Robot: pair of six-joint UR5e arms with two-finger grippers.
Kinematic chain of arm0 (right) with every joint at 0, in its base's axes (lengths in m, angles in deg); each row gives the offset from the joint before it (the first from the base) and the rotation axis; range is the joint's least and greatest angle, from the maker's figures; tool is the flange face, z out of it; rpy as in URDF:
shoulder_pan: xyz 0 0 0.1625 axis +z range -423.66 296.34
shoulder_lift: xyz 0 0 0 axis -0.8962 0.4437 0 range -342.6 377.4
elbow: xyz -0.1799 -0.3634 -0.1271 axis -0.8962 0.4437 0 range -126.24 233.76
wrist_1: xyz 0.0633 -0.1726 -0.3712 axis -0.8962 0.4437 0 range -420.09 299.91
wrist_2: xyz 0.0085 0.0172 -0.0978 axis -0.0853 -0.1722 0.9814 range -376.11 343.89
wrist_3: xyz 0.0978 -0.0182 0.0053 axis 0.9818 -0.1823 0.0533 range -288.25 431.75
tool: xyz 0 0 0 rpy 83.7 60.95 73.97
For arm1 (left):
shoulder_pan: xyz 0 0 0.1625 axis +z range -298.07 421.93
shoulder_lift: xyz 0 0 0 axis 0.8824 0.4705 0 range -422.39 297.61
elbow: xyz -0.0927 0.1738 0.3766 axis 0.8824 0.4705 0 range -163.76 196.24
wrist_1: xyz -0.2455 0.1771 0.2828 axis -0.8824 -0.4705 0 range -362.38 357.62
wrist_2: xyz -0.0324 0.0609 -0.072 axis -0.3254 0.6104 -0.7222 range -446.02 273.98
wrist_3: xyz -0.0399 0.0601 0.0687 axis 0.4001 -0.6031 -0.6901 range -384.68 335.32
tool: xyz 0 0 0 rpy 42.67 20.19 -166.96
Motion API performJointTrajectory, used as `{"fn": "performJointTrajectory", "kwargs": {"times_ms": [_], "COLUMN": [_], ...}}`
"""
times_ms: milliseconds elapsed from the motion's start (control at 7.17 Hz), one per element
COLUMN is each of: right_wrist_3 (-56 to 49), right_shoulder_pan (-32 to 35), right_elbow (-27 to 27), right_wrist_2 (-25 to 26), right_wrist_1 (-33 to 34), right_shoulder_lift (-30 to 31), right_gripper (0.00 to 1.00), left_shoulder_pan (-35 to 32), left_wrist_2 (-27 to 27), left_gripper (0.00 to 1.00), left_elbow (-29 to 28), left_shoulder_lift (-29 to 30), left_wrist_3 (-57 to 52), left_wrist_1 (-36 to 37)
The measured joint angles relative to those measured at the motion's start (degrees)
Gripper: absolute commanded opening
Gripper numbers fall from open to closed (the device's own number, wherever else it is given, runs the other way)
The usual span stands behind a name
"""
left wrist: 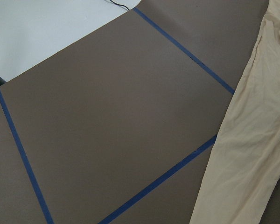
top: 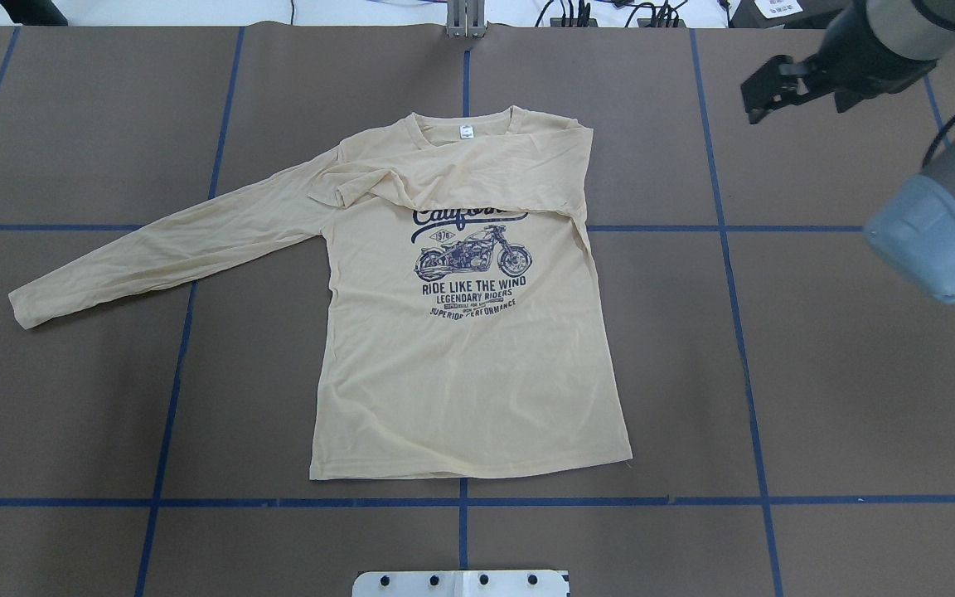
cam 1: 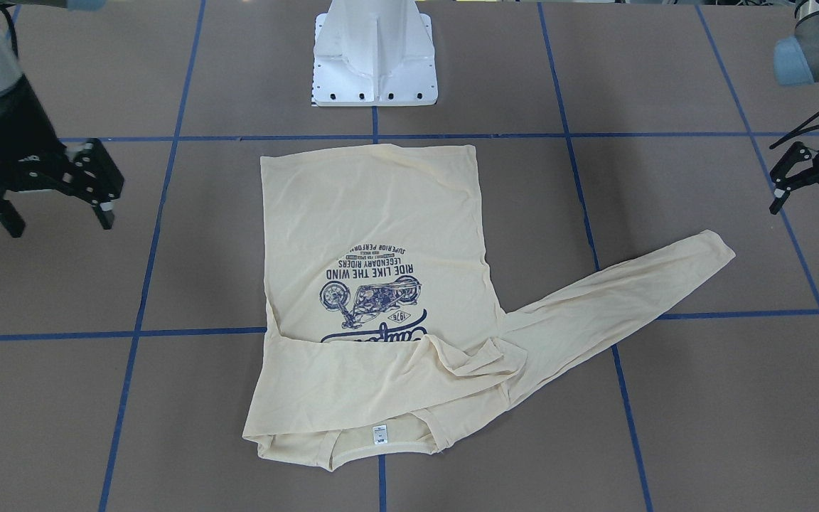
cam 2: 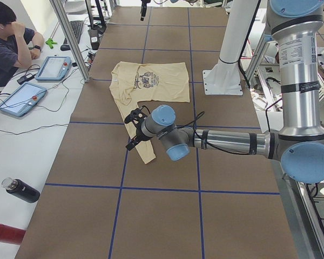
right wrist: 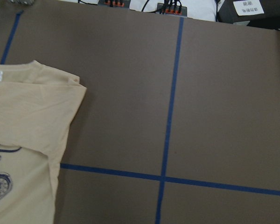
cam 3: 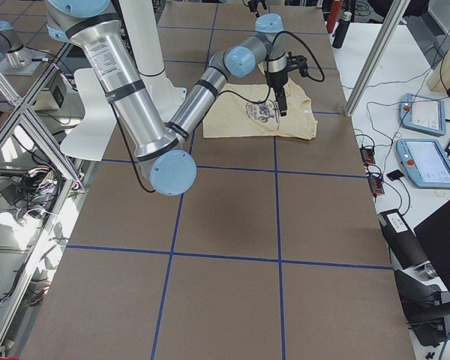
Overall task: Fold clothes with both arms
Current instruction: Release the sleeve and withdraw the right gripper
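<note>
Closest to the front camera is the collar end of the pale cream-yellow long-sleeved T-shirt (cam 1: 374,213), its small white neck label (cam 1: 379,433) showing. It lies flat, print up, mid-way across the brown table mat (cam 1: 701,398).

Its folded sleeve (cam 1: 381,370) already lies across the chest. Its outstretched sleeve (cam 1: 623,295) reaches toward my left side.

My left black two-finger gripper (cam 1: 811,213) hovers near that cuff, fingers apart, empty. My right black two-finger gripper (cam 1: 57,219) is likewise spread and empty, well clear.

I judge that sleeve comes next: pinch near the cuff, lift low, and lay it across without dragging the body.

Count: one shirt, two sleeves, two grippers.
</note>
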Motion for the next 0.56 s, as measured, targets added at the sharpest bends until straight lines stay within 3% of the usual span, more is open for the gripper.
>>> {"fn": "performJointTrajectory", "kwargs": {"times_ms": [279,558], "right_wrist_3": [-9.31,-12.6], "right_shoulder_pan": [7.13,10.88], "right_elbow": [-1.49,-1.39], "right_wrist_2": [-6.65,-9.48], "right_wrist_1": [-8.7,-13.46], "right_shoulder_lift": [14.08,21.13], "right_gripper": [0.99,0.99], "left_shoulder_pan": [5.81,10.62], "left_wrist_2": [4.63,9.16], "left_gripper": [0.98,0.98], "left_elbow": [-1.79,-5.49], "left_shoulder_lift": [-0.21,-0.23], "left_wrist_3": [6.16,10.06], "left_wrist_1": [-0.84,-3.52]}}
